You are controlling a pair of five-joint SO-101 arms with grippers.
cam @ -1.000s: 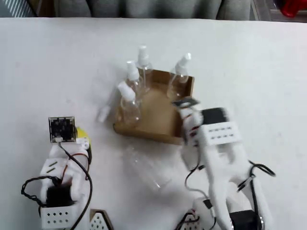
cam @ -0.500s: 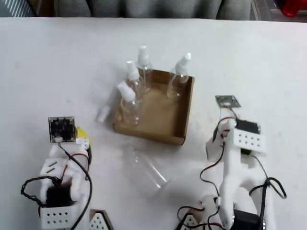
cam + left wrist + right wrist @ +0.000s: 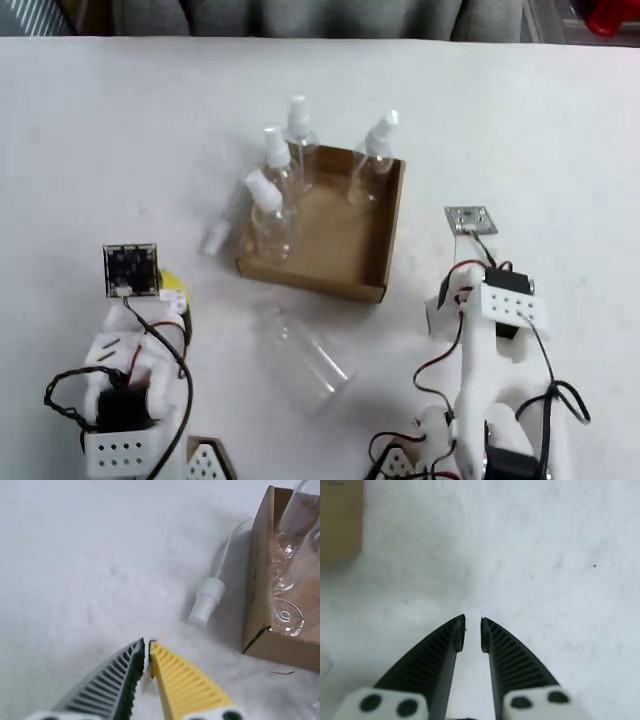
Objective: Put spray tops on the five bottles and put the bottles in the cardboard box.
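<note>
The cardboard box (image 3: 385, 225) sits mid-table, and several clear bottles with white spray tops (image 3: 268, 215) stand along its left and far sides. One bare bottle (image 3: 305, 355) lies on its side in front of the box. A loose white spray top (image 3: 215, 238) with its tube lies left of the box, also seen as spray top (image 3: 205, 605) beside the box wall (image 3: 260, 595). My left gripper (image 3: 147, 647) is shut and empty, a little short of that spray top. My right gripper (image 3: 472, 627) is shut over bare table, right of the box.
The left arm (image 3: 125, 390) rests at the near left and the right arm (image 3: 490, 330) at the near right. White table surrounds the box, with open room on the far side and to both sides.
The right arm has drawn back from the box's near right corner to the right and toward the front edge. The left arm, bottles and box have not moved.
</note>
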